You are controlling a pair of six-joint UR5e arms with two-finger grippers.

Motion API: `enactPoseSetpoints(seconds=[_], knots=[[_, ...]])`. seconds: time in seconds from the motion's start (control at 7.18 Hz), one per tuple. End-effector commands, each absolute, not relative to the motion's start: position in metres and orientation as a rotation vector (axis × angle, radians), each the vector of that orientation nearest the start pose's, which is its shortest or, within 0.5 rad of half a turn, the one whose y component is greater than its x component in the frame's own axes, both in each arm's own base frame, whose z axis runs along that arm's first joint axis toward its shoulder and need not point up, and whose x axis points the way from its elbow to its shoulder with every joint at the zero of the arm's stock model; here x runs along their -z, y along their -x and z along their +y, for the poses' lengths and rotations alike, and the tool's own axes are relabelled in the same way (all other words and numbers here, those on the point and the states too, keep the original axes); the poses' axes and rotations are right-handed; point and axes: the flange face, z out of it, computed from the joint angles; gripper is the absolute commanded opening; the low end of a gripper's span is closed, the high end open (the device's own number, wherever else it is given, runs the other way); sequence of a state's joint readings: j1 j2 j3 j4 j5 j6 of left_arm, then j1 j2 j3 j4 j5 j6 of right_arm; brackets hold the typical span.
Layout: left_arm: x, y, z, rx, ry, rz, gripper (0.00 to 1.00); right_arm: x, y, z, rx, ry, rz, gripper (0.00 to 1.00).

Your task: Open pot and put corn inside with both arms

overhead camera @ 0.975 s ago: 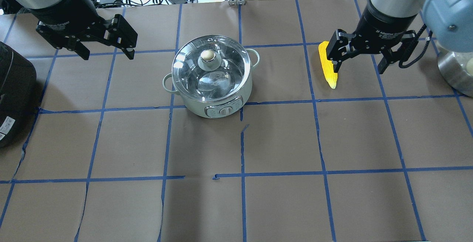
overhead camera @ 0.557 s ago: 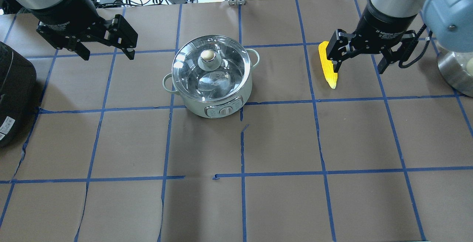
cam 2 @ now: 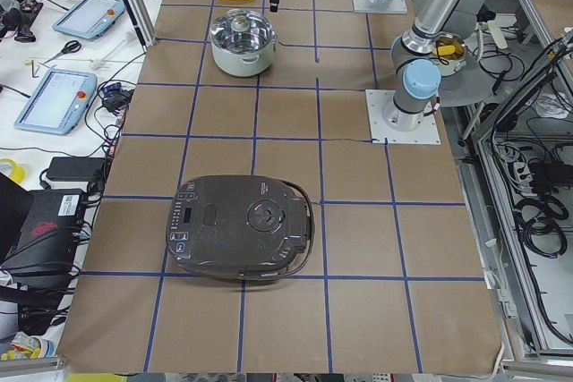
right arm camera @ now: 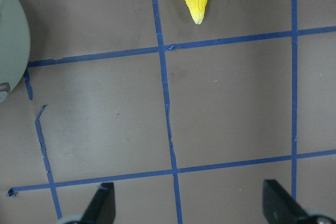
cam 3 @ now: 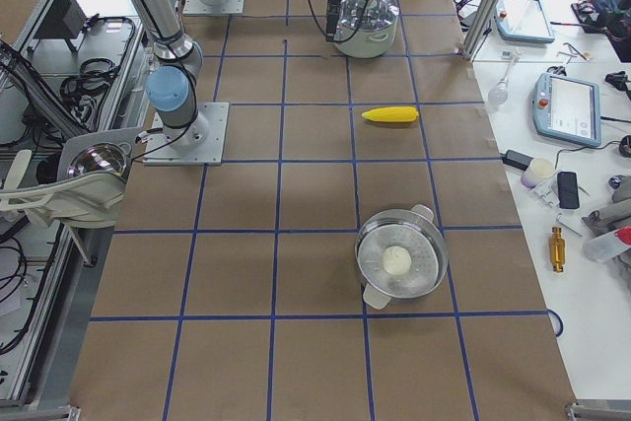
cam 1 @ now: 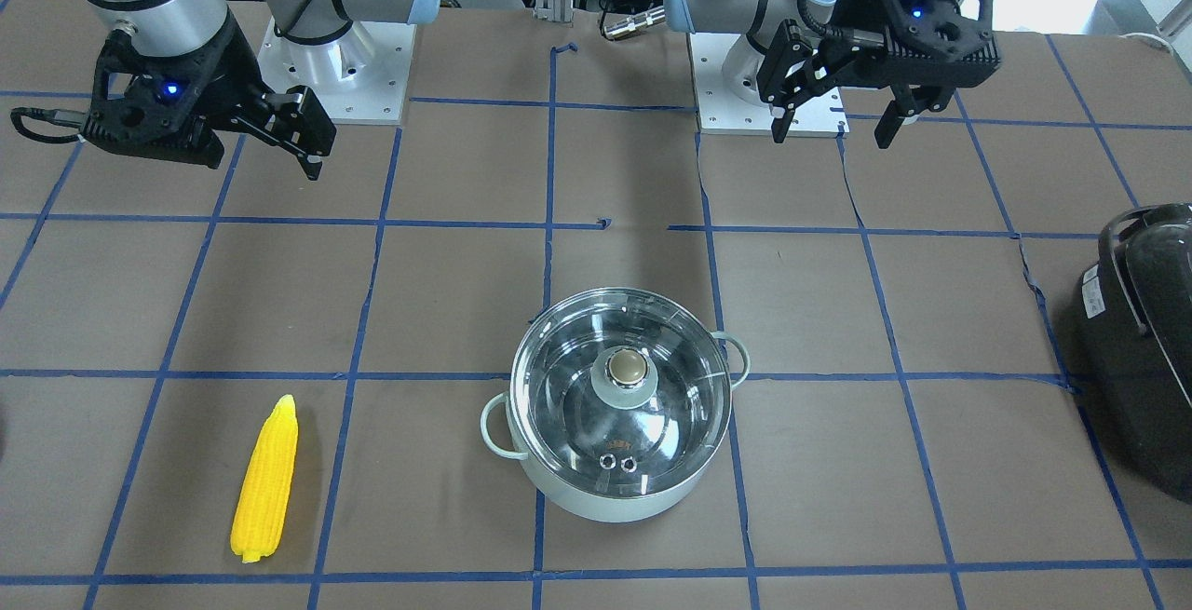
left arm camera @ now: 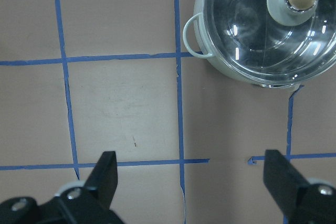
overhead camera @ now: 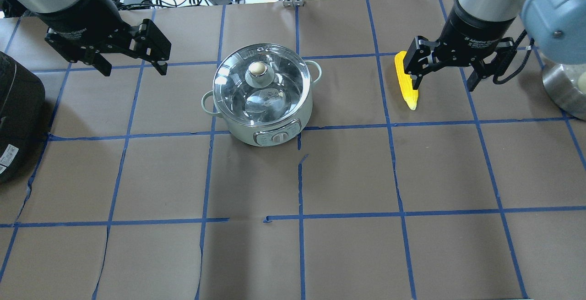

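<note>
- The pot [overhead camera: 238, 131] stands by the table's far edge, glass lid [overhead camera: 279, 89] on; the corn [overhead camera: 405, 84] lies toward the right end.
- Left gripper [overhead camera: 133, 68] and right gripper [overhead camera: 443, 84] hover spread, empty.
- Best to centre the 2 left fingers on the knob [overhead camera: 257, 68], then lift straight.

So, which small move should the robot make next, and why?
Probably move the left gripper sideways until it hangs over the knob of the lid. The lid sits closed on the pot, so the corn, lying apart from it, cannot go in yet. The left gripper is open, empty and off to the pot's side.
</note>
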State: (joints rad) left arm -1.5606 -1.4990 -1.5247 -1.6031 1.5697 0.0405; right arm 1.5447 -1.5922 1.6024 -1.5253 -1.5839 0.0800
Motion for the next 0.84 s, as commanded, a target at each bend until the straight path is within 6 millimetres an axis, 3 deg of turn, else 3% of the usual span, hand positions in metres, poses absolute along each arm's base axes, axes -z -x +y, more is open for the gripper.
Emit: enactPoseSetpoints(seconds=[0.0,0.7], knots=[[-0.542,0.128,-0.469,0.137,-0.041,3.138,1.00,-0.479,-0.121,-0.480,-0.084,-0.164,3.139,1.00],[-0.531,0.125,-0.494,0.123,0.038,3.142,1.00,-0.476,-0.121,-0.482,-0.092,-0.164,3.142,1.00]])
